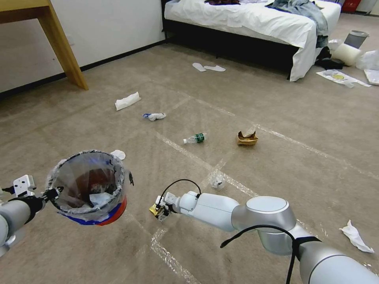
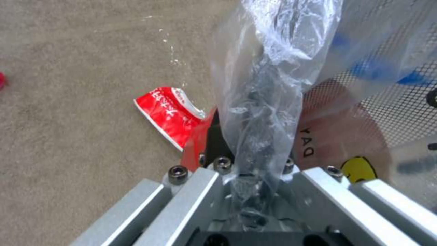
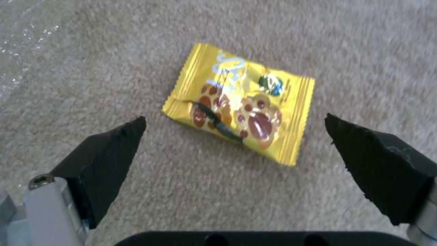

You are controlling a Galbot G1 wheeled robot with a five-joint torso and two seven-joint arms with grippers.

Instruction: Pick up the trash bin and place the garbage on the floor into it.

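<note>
My left gripper (image 1: 53, 193) is shut on the rim of the trash bin (image 1: 89, 185), a red bucket with a blue band and a clear bag liner, held above the floor (image 1: 276, 110). In the left wrist view the left gripper (image 2: 248, 160) pinches the liner and the trash bin (image 2: 346, 130); a red wrapper (image 2: 170, 114) lies on the carpet below. My right gripper (image 1: 160, 211) hangs open just over a yellow wrapper (image 1: 154, 210). The right gripper (image 3: 234, 119) straddles the yellow wrapper (image 3: 241, 119), which lies flat. Other garbage: bottle (image 1: 195, 138), brown paper bag (image 1: 247, 138), tissues (image 1: 127, 101).
A bed (image 1: 252, 19) stands at the back, a wooden table leg (image 1: 65, 51) at the far left. A grey bin (image 1: 356, 38) and bags lie beside the bed. Slippers (image 1: 208, 68) rest near it. Another tissue (image 1: 356, 236) lies at the right. Tape lines (image 1: 185, 152) cross the carpet.
</note>
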